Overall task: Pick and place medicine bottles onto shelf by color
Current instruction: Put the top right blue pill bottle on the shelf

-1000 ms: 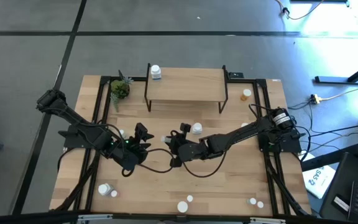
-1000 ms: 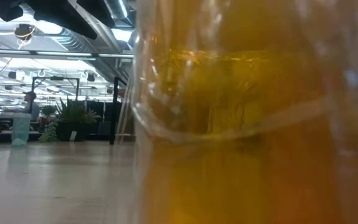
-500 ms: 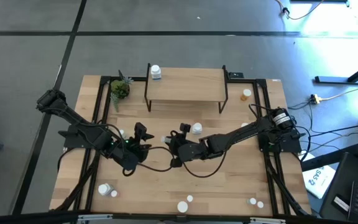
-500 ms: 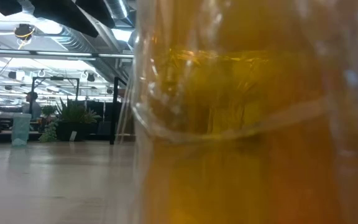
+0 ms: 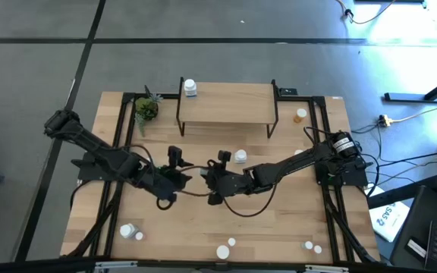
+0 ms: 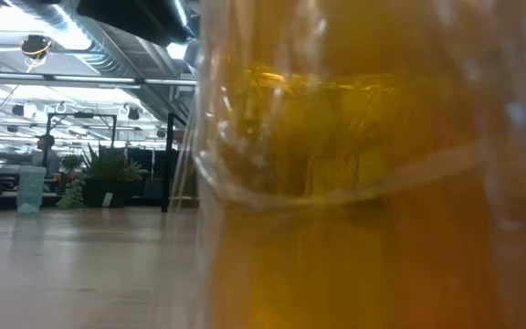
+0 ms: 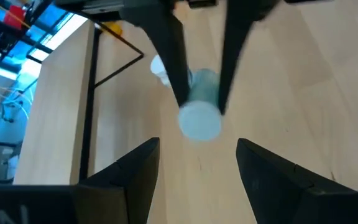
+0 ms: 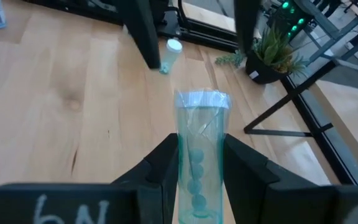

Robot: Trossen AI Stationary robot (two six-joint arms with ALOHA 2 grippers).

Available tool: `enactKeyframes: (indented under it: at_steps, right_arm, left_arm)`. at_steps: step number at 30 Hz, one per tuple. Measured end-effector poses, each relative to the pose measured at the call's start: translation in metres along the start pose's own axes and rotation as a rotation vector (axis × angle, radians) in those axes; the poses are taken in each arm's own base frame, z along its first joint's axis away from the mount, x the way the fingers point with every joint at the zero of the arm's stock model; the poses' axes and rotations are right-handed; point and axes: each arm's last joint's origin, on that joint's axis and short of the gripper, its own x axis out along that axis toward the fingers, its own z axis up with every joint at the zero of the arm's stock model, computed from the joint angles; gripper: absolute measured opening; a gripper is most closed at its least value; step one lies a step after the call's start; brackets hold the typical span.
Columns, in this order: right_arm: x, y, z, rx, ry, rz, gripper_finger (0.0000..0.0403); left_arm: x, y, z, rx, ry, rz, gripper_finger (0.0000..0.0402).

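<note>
The right gripper (image 8: 199, 163) was clamped on a pale green bottle (image 8: 199, 152) at mid-table, its white cap aimed toward the left arm. The left gripper (image 7: 194, 163) faced it, jaws spread, the cap just ahead between its fingertips, well short of the shelf (image 5: 226, 100).
</note>
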Motion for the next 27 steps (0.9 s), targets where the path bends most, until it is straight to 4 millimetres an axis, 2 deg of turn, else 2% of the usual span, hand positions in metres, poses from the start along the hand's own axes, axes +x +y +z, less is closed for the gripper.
enactKeyframes:
  at_steps: [6, 16, 27]
  right_arm:
    - [0.0, 0.0, 0.001, -0.004, -0.008, 0.0, 0.0108]
    - [0.0, 0.0, 0.001, -0.013, -0.01, 0.0, 0.0108]
    - [0.0, 0.0, 0.001, -0.013, -0.013, 0.004, 0.0108]
  left_arm:
    - [0.008, 0.007, 0.004, -0.068, -0.034, -0.111, 0.0207]
    - [0.014, 0.017, 0.004, -0.109, -0.034, -0.096, 0.0207]
    - [0.029, 0.006, 0.005, -0.076, 0.003, -0.12, 0.0207]
